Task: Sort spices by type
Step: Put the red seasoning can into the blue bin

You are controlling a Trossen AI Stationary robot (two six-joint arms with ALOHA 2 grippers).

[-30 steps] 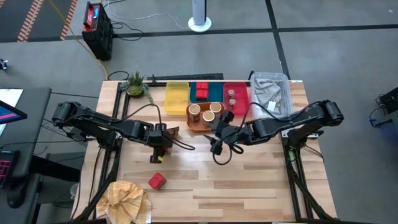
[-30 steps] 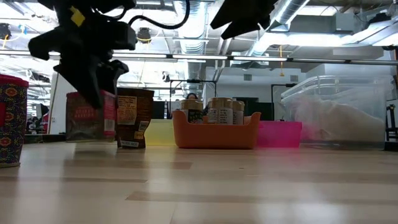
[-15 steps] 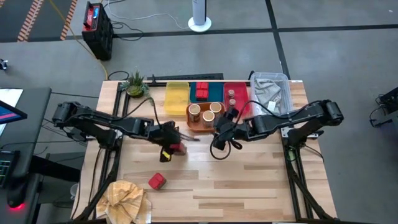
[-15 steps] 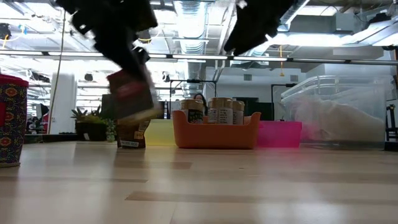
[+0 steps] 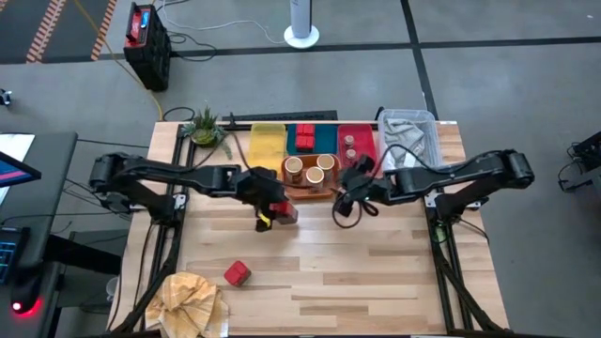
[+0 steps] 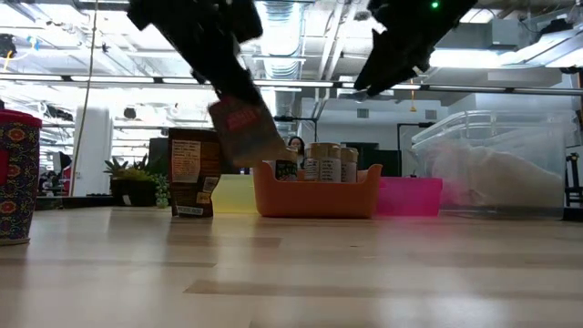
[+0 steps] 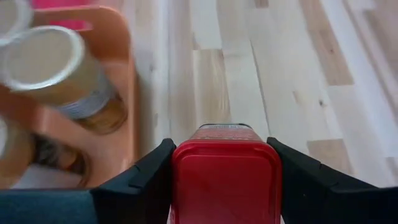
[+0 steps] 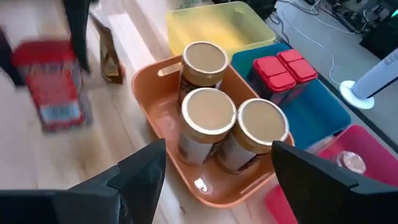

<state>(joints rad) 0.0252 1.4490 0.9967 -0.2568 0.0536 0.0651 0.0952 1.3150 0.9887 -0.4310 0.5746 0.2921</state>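
Observation:
My left gripper is shut on a red boxy tin, just near the orange tray; the low view shows the tin in the air. My right gripper is open beside that tray's right end and touches nothing. Three tan round jars stand in the orange tray. Two red tins sit in the blue tray, and small shakers in the red tray. Another red tin lies on the table. The dark brown piece stands upright on the table. My left gripper holds the red tin by two opposite sides just below its lid, pinched between the two fingers. The lid end faces the wrist. The fingers come slanting down from the table's left. The tin is lifted clear and tilted.
An empty yellow tray is left of the blue one. A clear bin of grey cloth fills the far right corner, a plant the far left. A tan cloth lies at the near left. The patterned red tin on the table is at left.
My left gripper has carried the red tin up off the table and toward the right and far edge, nearer the orange tray; the tin has tipped over as it rose. My right gripper has drawn back toward the right and far side, past the orange tray's right end.

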